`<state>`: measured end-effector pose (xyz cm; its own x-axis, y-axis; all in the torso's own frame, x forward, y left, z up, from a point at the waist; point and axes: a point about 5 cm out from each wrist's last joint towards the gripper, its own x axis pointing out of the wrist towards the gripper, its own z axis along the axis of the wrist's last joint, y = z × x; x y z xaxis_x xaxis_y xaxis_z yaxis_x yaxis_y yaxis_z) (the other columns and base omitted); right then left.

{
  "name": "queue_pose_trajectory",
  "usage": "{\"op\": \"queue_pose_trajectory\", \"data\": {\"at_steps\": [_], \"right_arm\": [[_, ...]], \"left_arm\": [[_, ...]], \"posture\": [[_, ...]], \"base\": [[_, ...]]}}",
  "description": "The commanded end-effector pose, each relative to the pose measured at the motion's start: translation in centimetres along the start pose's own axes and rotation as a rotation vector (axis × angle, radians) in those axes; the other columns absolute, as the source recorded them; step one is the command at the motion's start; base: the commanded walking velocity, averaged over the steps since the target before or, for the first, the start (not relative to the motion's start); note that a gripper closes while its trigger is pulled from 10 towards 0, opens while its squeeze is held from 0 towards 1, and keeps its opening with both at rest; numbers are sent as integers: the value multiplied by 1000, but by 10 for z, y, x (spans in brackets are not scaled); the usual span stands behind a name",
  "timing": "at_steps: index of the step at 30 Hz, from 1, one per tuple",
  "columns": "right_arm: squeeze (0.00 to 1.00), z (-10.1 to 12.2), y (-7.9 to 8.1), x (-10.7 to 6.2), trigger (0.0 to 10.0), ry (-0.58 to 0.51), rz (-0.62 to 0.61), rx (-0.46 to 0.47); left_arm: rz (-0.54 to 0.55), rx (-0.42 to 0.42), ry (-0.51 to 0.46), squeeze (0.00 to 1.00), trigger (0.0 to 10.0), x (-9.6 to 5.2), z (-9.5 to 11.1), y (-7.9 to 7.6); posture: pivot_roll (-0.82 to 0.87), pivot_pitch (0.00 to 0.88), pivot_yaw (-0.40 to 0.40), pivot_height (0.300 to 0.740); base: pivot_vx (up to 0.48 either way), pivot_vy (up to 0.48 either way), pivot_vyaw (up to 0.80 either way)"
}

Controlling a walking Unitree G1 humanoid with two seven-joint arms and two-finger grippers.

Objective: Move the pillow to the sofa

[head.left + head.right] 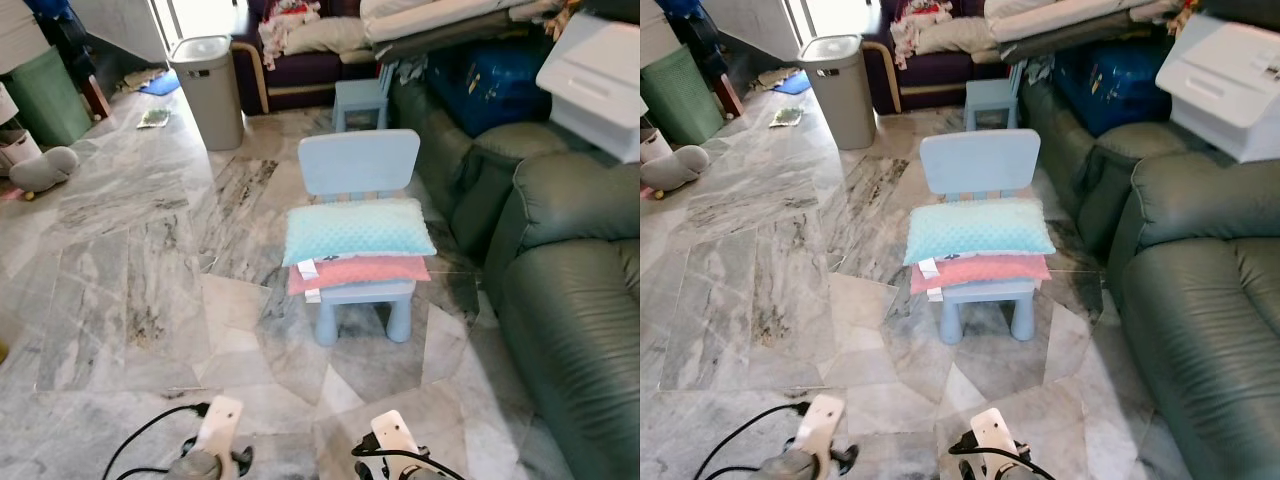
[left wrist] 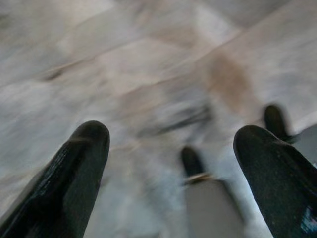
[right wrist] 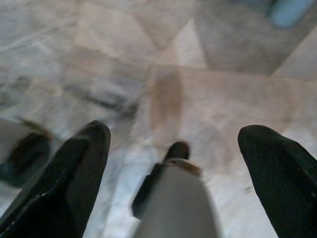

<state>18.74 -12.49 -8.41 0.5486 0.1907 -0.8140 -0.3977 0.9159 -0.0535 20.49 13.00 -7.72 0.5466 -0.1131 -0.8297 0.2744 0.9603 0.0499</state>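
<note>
We see the teal pillow [image 1: 358,230] lying flat on top of a pink pillow [image 1: 357,272], both stacked on the seat of a small light-blue chair [image 1: 358,165] and overhanging its front edge. The chair stands on the marble floor [image 1: 130,290], near the green leather sofa [image 1: 570,300] on our right. Left pincer [image 2: 171,148] hangs low over the floor, fingers [image 2: 74,168] spread wide, holding nothing. Right pincer [image 3: 173,148] same: wide apart, empty, pointed at the floor. A grey bin [image 1: 208,90] stands further back.
</note>
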Motion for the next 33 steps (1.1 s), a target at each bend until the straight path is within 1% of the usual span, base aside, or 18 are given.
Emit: {"op": "queue_pose_trajectory", "data": {"at_steps": [1,2,3,4,7,8,11,14,22,24,29,33], "right_arm": [[0,-4,2,0,10000,14,0,19],[0,-4,2,0,10000,14,-1,19],[0,-4,2,0,10000,14,-1,19],[0,-4,2,0,10000,15,-1,19],[0,-4,2,0,10000,20,-1,9],[0,-4,3,0,10000,22,0,8],[0,-4,3,0,10000,22,0,10],[0,-4,3,0,10000,24,1,0],[0,-3,3,0,10000,22,1,7],[0,-2,2,0,10000,21,5,5],[0,-2,2,0,10000,21,9,-1],[0,-2,2,0,10000,20,10,-3]], "left_arm": [[12,12,42,0,10000,-2,-14,6],[16,2,48,0,10000,-4,-19,14],[16,2,48,0,10000,-4,-19,14],[17,-9,51,0,10000,-5,-22,20],[14,-1,51,0,10000,-5,-23,22],[13,-6,50,0,10000,-6,-24,24],[11,-12,51,0,10000,-6,-24,24],[6,5,46,0,10000,-6,-23,24],[2,-15,39,0,10000,-6,-22,23],[-1,-14,40,0,10000,-5,-23,22],[3,-14,36,0,10000,-6,-22,24],[16,-28,36,0,10000,-6,-22,27]], "posture": [[-83,42,55,740],[-81,43,54,740],[-81,43,54,740],[-80,43,56,740],[-79,35,57,740],[-80,29,57,740],[-80,29,57,740],[-82,23,56,740],[-84,27,51,740],[-82,23,51,740],[-84,34,52,740],[-84,39,48,740]], "base": [[0,0,0],[0,0,0],[0,0,0],[0,0,0],[0,0,0],[0,0,-788],[0,0,-788],[0,0,-788],[0,0,-772],[0,0,0],[0,0,0],[183,409,0]]}}
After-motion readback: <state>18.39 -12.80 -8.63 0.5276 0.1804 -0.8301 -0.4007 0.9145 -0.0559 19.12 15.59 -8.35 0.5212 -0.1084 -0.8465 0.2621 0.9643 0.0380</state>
